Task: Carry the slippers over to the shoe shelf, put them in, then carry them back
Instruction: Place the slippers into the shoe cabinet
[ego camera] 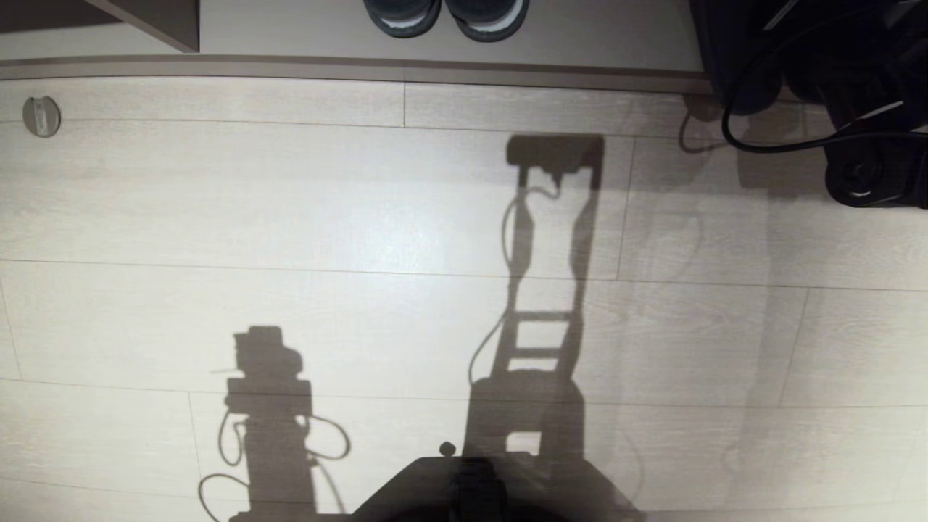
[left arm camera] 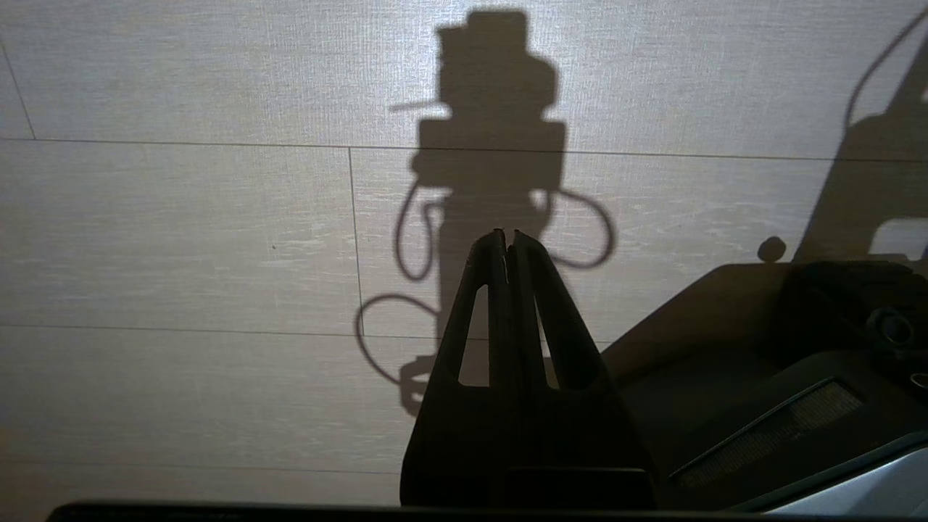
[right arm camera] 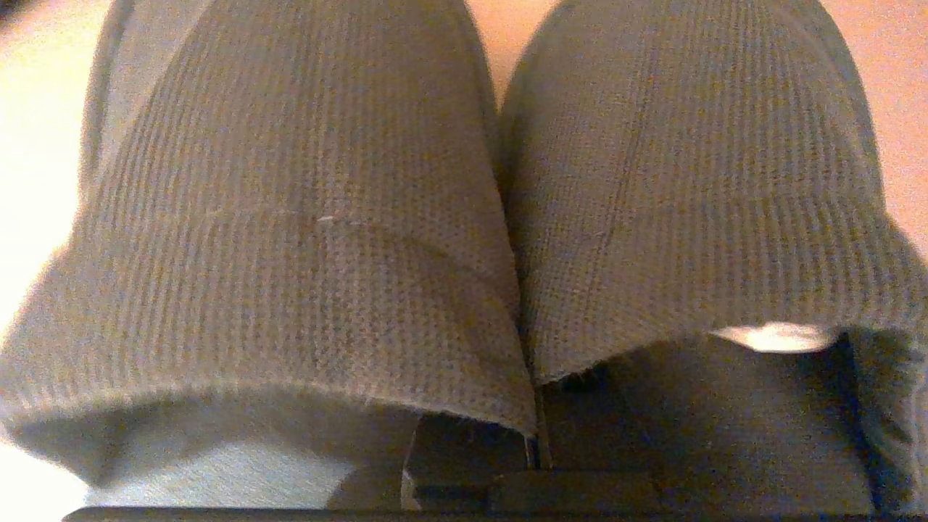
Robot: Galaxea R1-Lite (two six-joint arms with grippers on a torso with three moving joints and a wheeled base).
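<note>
Pale floor; right pincer (right arm camera: 536, 435) seemingly grips slippers (right arm camera: 507, 217).

The floor (ego camera: 304, 217) is made of long, pale wood planks with thin lines between them. Bright light shines on it and makes dark shadows. A small round metal thing (ego camera: 41, 116) sits in the floor near one side. Two dark shoes (ego camera: 446, 16) with white edges stand at the far end
</note>
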